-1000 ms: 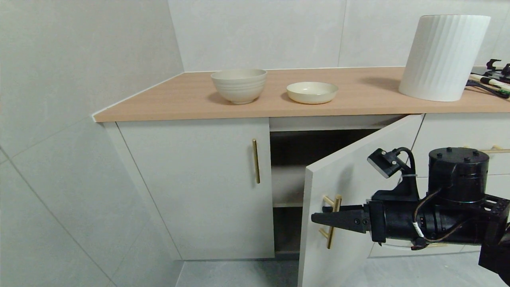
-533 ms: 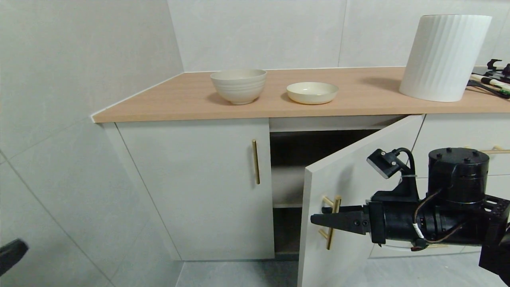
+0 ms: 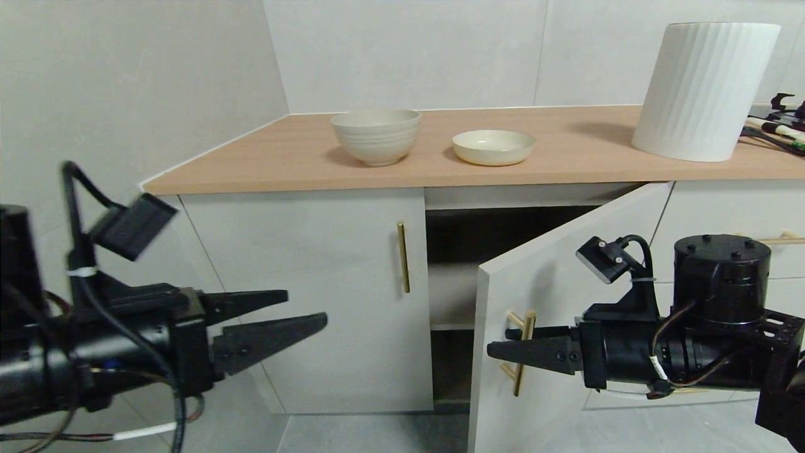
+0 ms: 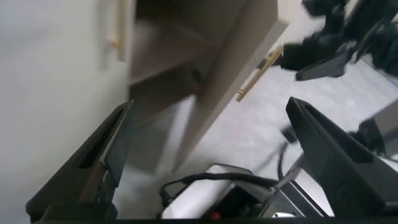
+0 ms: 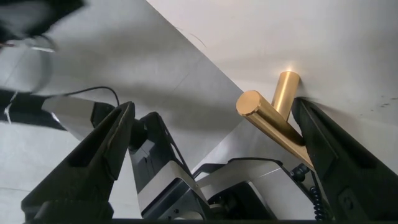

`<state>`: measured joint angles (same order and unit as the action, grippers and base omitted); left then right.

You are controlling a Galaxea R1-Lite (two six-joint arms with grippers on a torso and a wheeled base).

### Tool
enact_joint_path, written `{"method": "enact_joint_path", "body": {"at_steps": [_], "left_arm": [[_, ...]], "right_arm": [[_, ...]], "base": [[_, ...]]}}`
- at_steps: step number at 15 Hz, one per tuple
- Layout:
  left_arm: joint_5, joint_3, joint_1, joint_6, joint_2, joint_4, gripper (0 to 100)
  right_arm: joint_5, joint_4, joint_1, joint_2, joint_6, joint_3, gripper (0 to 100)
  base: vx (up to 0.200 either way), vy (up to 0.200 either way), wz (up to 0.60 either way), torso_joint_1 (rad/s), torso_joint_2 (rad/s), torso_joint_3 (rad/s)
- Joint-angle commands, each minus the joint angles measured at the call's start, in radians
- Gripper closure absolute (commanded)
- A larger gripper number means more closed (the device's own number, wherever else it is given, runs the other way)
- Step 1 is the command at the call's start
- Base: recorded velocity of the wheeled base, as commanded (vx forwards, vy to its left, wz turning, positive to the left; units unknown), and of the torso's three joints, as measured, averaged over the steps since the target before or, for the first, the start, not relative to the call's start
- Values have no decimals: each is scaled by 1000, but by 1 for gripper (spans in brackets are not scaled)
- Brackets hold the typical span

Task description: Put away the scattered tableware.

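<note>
Head view forward-down; wrist views near cabinet door [image 3: 534,277]

Beige ribbed bowl [image 3: 376,134] & shallow cream dish [image 3: 494,146], both upright on countertop, apart.

Bowl [image 3: 376,135] left of dish [image 3: 494,146] on counter [image 3: 283,160]; cabinet door [image 3: 553,277] open below, right claw [image 3: 503,343] at handle [image 3: 519,377].
</note>
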<state>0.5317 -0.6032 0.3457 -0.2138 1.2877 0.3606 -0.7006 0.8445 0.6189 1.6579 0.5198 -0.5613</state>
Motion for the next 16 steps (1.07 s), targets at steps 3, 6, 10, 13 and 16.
{"method": "enact_joint_path", "body": {"at_steps": [3,6,10,13,16], "left_arm": [[-4,123,124,-9,300,239,0],[-4,129,130,-64,303,294,100],[-4,28,131,-67,401,339,100],[-4,-113,131,-67,622,443,100],[-4,-153,187,-73,782,633,100]], "right_arm": [[-2,2,25,22,2,-3,0],[-2,2,30,31,2,-5,0],[-2,2,30,30,2,-5,0],[-2,4,31,31,2,-8,0],[-2,5,38,33,2,-12,0]], "base": [[0,0,0,0,0,0],[0,0,0,0,0,0],[0,0,0,0,0,0],[0,0,0,0,0,0],[0,0,0,0,0,0]]}}
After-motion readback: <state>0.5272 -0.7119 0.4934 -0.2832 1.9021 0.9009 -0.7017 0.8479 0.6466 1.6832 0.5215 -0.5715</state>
